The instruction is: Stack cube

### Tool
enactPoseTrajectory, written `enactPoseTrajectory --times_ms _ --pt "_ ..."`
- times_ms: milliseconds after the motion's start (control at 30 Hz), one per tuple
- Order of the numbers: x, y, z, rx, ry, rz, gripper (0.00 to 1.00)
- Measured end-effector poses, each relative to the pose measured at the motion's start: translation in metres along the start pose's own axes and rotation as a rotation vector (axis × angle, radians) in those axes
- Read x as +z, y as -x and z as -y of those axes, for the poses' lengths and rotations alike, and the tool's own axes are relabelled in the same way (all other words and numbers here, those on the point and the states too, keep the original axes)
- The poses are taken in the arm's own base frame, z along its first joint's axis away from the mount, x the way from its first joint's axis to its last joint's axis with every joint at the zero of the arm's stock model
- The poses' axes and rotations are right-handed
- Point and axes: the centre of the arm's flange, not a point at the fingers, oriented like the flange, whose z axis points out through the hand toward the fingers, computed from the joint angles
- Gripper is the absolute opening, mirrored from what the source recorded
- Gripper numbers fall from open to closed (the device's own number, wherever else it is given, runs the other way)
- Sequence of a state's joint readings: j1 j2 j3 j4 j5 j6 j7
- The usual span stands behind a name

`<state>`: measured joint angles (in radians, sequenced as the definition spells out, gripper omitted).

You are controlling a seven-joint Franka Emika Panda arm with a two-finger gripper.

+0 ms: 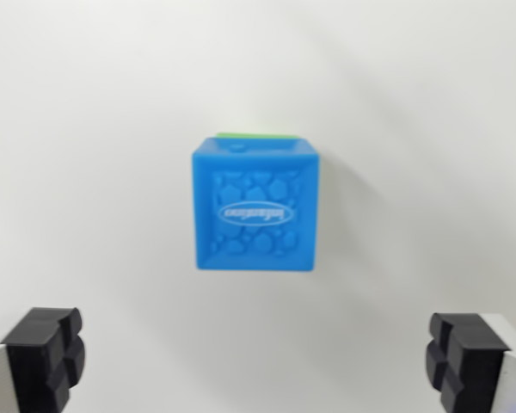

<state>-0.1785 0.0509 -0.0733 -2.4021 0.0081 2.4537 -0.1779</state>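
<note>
Blue cube (254,206): one, atop one green cube (256,133); end effector (258,357) open.

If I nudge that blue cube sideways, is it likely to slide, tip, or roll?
The blue cube has flat faces, so it probably won't roll. It seems to rest on a green block whose edge peeks out behind, so a push may slide it off. It looks like rigid moulded plastic, likely light.

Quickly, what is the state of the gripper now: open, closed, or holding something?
Gripper: open and holding nothing; its fingers stand wide apart, clear of the blue cube.
</note>
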Motion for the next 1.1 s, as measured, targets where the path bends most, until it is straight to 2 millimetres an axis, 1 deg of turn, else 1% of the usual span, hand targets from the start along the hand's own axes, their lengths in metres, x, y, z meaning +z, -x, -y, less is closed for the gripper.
enactPoseTrajectory --times_ms 300,733,967,1100 --pt "-0.036 0.0 0.0 0.001 -0.001 0.0 1.0" --pt "-0.093 -0.001 -0.001 0.002 -0.002 -0.002 1.0" --pt "-0.12 -0.001 -0.001 0.002 -0.002 -0.003 1.0" --pt "-0.132 -0.001 -0.001 0.002 -0.003 -0.002 1.0"
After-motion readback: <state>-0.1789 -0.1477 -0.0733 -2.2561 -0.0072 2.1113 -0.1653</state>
